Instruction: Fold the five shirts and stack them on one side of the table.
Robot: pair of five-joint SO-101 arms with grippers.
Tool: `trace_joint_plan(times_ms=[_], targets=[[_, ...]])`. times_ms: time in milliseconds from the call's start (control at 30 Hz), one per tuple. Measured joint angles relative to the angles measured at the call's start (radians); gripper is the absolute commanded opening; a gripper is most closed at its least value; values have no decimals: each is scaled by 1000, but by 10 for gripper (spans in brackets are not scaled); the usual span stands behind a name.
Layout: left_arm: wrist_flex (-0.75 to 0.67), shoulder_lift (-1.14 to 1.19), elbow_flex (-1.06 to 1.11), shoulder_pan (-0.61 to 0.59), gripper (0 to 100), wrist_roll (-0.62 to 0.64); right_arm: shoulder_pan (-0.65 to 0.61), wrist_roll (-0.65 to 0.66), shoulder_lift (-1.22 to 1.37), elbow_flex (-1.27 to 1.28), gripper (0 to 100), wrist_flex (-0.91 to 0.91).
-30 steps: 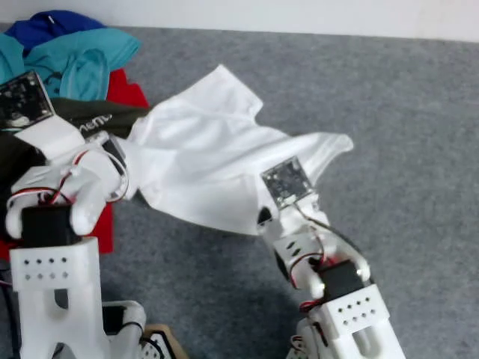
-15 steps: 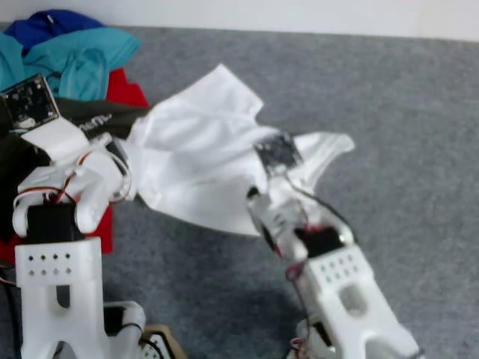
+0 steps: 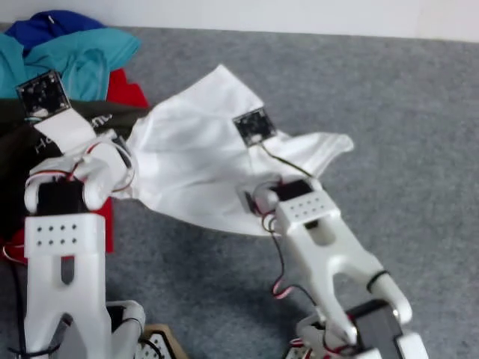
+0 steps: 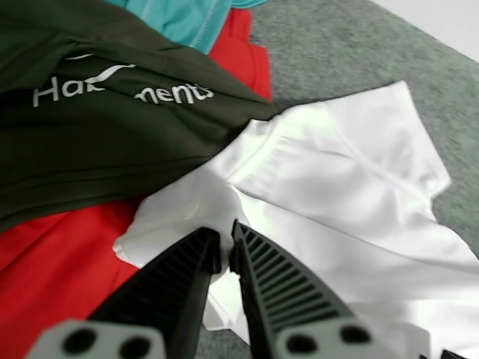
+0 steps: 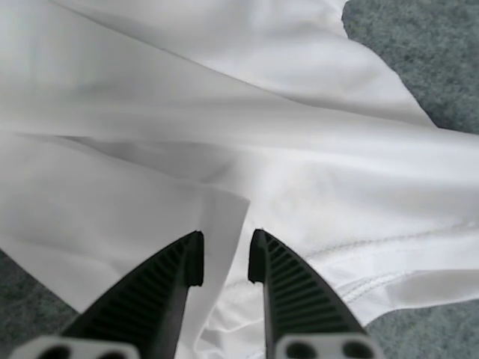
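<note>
The left gripper point(image 4: 224, 235) is drawn almost shut, its two ribbed fingers nearly meeting, and a fold of the white shirt point(image 4: 344, 194) shows in the thin gap between them at that shirt's edge next to the pile. It is pinching the cloth just where the white shirt overlaps the red shirt point(image 4: 52, 269) and lies against the dark shirt point(image 4: 97, 127).

The right gripper point(image 5: 224, 250) is open by a narrow gap. It hangs over the middle of the white shirt point(image 5: 224, 112), and a folded edge of the cloth runs up between its fingertips. Whether the tips touch the fabric cannot be told.

In the high view the white shirt point(image 3: 194, 161) lies spread and rumpled across the middle of the grey surface point(image 3: 389, 112). The other four shirts are heaped at the far left corner: the blue shirt point(image 3: 49, 26) farthest back, the teal shirt point(image 3: 82, 56) beside it, then the red shirt point(image 3: 123, 90) and the dark shirt point(image 3: 127, 114) nearer the left arm.
</note>
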Motion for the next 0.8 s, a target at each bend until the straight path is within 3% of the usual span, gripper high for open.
trace_joint_plan(times_ms=[500,667,800], targets=[[-18,32,0,-11,11,0,-23,0,247,-150,111,0],[-18,32,0,-11,11,0,-23,0,256,-155,9,0],[-18,32,0,-11,11,0,-18,0,256,-155,8,0]])
